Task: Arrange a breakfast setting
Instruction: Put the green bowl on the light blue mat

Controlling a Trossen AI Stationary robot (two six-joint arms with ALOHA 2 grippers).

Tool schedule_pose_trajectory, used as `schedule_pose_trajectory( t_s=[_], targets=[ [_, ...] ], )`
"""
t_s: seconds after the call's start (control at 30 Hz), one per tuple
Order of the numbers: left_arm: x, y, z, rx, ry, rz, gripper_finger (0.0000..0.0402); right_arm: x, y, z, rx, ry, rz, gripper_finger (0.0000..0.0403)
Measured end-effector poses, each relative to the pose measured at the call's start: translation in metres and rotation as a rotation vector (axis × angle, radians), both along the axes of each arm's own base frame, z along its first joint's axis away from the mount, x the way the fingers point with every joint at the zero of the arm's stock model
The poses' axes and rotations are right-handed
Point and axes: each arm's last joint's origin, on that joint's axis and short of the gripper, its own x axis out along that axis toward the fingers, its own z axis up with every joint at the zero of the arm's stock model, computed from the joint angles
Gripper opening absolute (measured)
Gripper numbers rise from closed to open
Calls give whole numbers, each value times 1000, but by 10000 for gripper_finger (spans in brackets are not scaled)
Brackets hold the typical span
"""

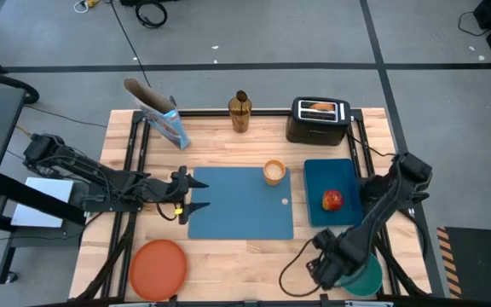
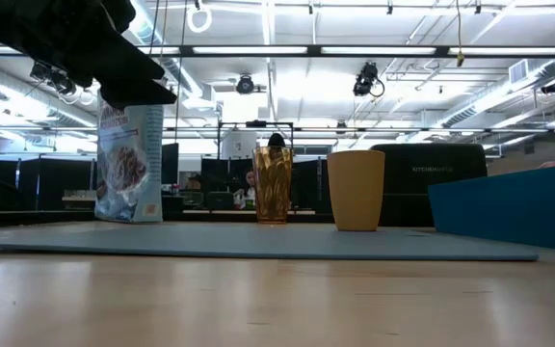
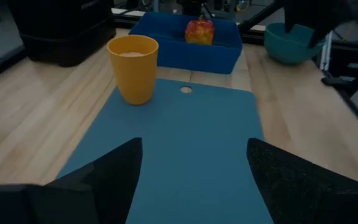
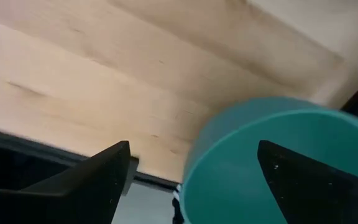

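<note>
Setting barely begun. Mat (image 1: 241, 203) laid; cup (image 1: 274, 172) on its far corner. Left hand (image 1: 196, 195) wide open, empty, above mat's left edge. Right hand (image 1: 335, 266) open, empty, bowl (image 4: 284, 162) just ahead. Plate (image 1: 158, 268), apple (image 1: 332, 199) unplaced.

one placemat (image 1: 239, 203), one plate (image 1: 158, 268), one bowl (image 1: 366, 276), one cup (image 1: 274, 172), one apple (image 1: 332, 199)

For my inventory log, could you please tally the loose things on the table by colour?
Blue: 3, placemat, tray, cereal box
Orange: 2, plate, cup
Teal: 1, bowl
Red: 1, apple
Amber: 1, glass
Black: 1, toaster
Total: 9
</note>
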Motion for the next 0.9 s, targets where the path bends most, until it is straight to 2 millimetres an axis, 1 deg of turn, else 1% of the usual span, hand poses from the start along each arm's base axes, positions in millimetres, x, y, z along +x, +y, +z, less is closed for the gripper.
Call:
schedule_pose_trajectory(
  t_s=[0.17,0.27,0.37,0.6,0.8,0.9],
  targets=[
    [-2,-6,0,-17,-1,-28,297,-1,27,-26,45,29,-24,328],
    [-3,-9,0,-17,0,-46,297,-4,37,-39,58,56,-34,296],
    [-3,-10,0,-1,1,-55,297,-6,42,-47,47,78,-42,255],
    [-2,-10,3,3,-25,-59,297,-5,42,-46,34,56,-60,152],
    [-1,-10,5,9,-53,-63,297,-3,45,-45,87,59,-59,73],
    [-1,-10,5,-19,-50,-55,297,0,48,-45,126,42,-56,34]
  ],
)
